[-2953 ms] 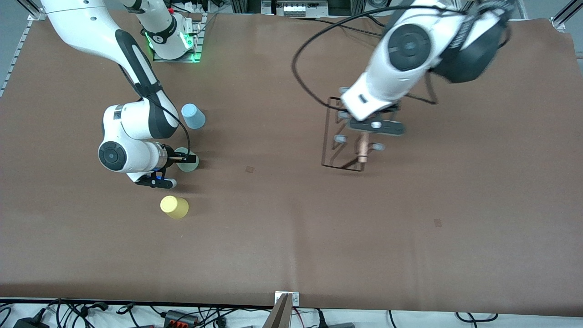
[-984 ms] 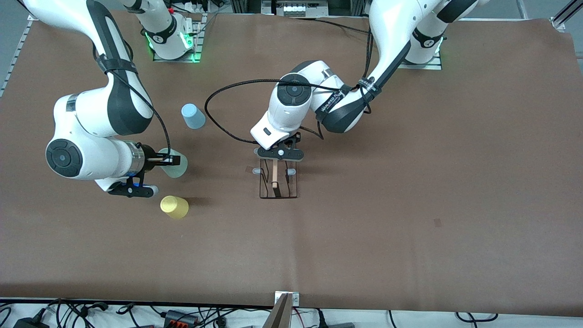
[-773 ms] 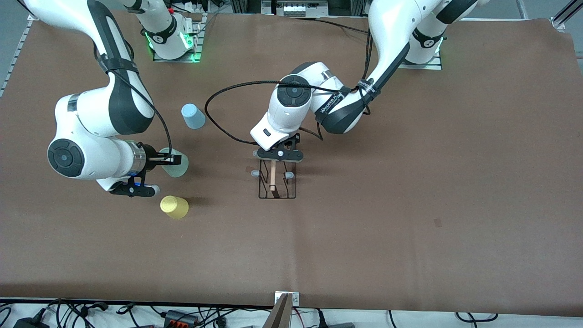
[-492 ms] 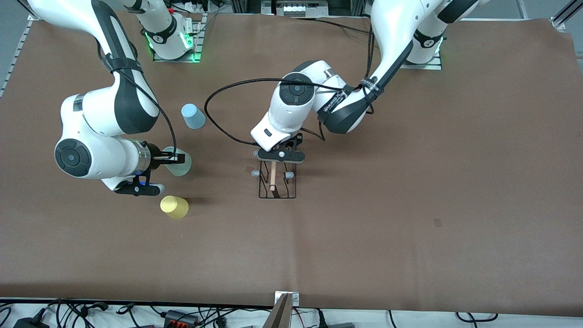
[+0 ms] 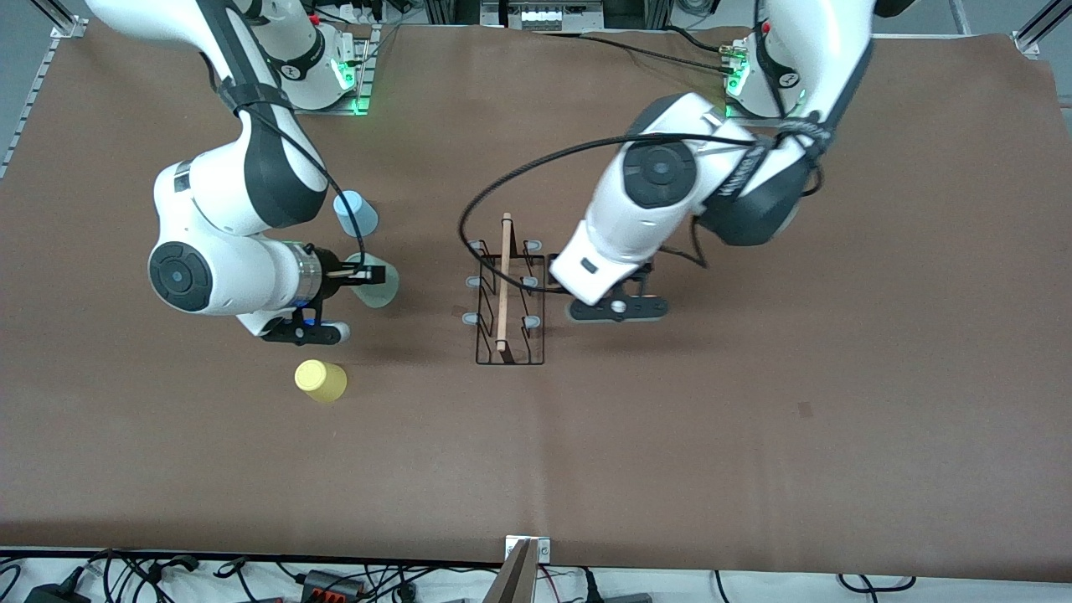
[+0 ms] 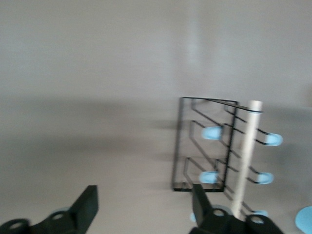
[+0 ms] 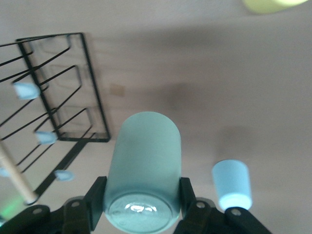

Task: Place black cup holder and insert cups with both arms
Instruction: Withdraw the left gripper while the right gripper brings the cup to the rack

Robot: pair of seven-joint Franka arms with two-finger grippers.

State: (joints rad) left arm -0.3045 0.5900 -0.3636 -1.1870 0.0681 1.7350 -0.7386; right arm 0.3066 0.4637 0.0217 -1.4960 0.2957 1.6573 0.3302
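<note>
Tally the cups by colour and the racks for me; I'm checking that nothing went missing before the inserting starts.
Mint green cup, held in the right tool: 1
Yellow cup, on the table: 1
Light blue cup, on the table: 1
Black cup holder, standing mid-table, no cups on it: 1
Total: 3 cups and 1 holder, 4 things.

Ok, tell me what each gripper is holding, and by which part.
The right gripper holds the mint green cup by its sides near the base. The left gripper is open, holding nothing.
</note>
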